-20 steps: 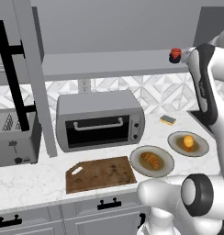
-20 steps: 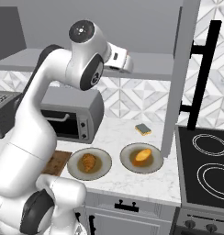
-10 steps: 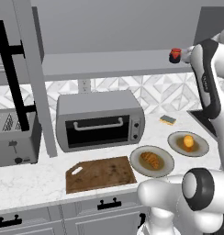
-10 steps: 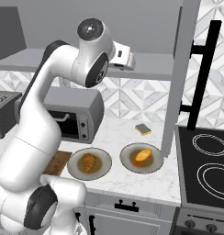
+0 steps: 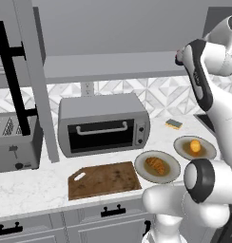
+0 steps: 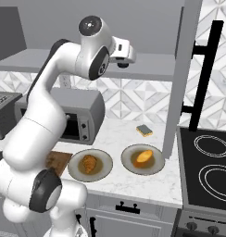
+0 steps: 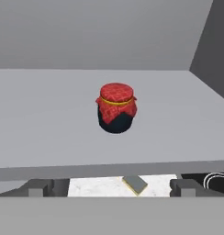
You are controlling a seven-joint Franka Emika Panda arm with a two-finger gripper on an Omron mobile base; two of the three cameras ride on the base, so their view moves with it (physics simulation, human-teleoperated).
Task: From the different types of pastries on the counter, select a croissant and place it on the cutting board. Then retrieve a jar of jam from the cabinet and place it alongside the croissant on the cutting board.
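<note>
My arm has swung a little further toward the open cabinet, and my gripper (image 7: 111, 189) now faces the shelf with its jaws spread wide and nothing between them. The jar of jam (image 7: 116, 114) stands upright, well in from the shelf edge (image 7: 109, 170). The croissant (image 5: 157, 166) lies on its plate (image 5: 171, 173) beside the bare cutting board (image 5: 104, 180), so neither step is done. There is free shelf on both sides of the jar; the cabinet wall (image 7: 210, 55) rises to one side.

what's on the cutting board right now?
Nothing shows on the cutting board; the croissant sits on its plate. In the right base view the arm covers most of the board.
</note>
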